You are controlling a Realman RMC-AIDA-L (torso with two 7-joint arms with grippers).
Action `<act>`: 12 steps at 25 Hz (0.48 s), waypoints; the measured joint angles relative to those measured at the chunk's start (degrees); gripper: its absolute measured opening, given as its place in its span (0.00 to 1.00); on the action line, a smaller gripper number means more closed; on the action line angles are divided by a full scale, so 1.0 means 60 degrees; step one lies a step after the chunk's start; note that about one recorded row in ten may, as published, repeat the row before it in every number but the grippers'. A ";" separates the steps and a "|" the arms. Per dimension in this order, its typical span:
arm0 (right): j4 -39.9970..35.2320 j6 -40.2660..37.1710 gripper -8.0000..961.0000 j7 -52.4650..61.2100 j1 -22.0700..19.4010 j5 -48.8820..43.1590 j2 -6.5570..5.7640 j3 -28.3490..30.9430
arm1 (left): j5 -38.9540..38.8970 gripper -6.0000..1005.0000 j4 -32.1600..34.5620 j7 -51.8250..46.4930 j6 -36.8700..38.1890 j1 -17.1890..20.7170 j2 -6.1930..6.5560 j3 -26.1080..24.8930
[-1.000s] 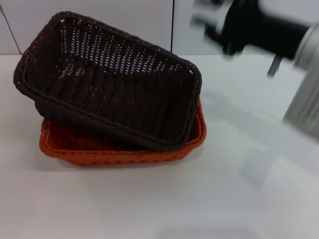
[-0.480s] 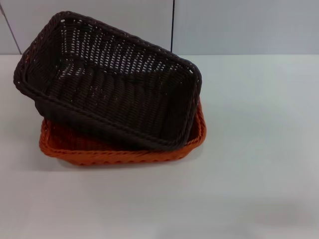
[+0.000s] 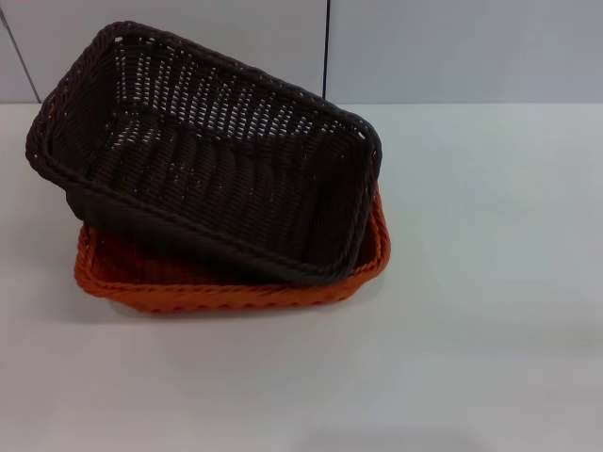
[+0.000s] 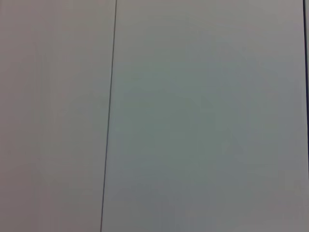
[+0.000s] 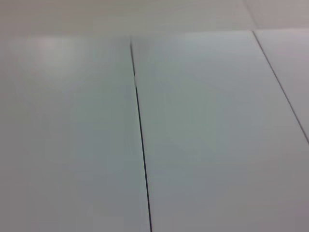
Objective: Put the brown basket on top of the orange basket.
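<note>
Broadly, the white desk (image 3: 490, 282) fills the head view. Toward its left side, near the far edge, the orange basket (image 3: 236, 294) rests flat. The brown basket (image 3: 207, 155) sits on top of it, skewed and tilted, its left end raised and overhanging. Neither arm shows, so the state of either set of jaws cannot be told.

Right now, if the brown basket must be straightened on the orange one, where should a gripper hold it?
Probably the braided rim of the brown basket at its right short end, coming from the right and above. That end lies over the orange basket, facing bare table. The basket sits skewed and tilted. No gripper is in view.
</note>
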 joint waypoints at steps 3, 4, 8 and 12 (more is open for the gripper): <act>-0.0521 -0.0111 0.51 -0.0650 0.0121 -0.0136 0.0019 -0.0027 | 0.0050 0.72 -0.0007 0.0020 0.0014 -0.0022 0.0005 0.0000; -0.0667 -0.0138 0.55 -0.0757 0.0189 -0.0178 0.0020 -0.0022 | 0.0050 0.72 -0.0007 0.0020 0.0014 -0.0022 0.0005 0.0000; -0.0899 -0.0197 0.60 -0.0988 0.0351 -0.0284 0.0026 0.0079 | 0.0015 0.74 0.0009 0.0103 0.0053 -0.0041 0.0005 0.0000; -0.1277 -0.0167 0.64 -0.1013 0.0651 -0.0356 0.0034 0.0710 | -0.0008 0.79 -0.0009 0.0116 -0.0016 -0.0167 0.0026 0.0000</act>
